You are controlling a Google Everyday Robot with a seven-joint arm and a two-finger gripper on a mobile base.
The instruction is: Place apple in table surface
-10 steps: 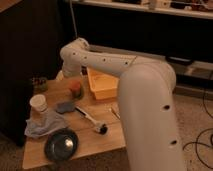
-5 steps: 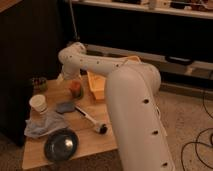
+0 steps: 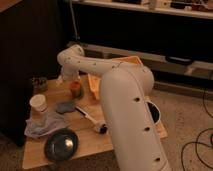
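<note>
dark greenish metal cup (image 3: 39,84): at the 9 o'clock edge of the light wooden surface (image 3: 92,142).
white paper cup (image 3: 38,103): upright, at 6 o'clock of the metal cup.
hand (image 3: 71,83): spread wide, gripping nothing; low over the fruit, at its 11 o'clock.
small round orange-red apple (image 3: 76,90): resting on the surface, at 9 o'clock of the yellow plastic tub (image 3: 95,86).

Likely a lab or test room, not a home: a speckled hard floor (image 3: 186,107) at right, loose cables (image 3: 199,145) at lower right and long dark shelving (image 3: 150,11) across the top. A low wooden table (image 3: 36,151) holds props at lower left. The gripper (image 3: 69,82) hangs over the table's far side, by the apple (image 3: 76,90).
</note>
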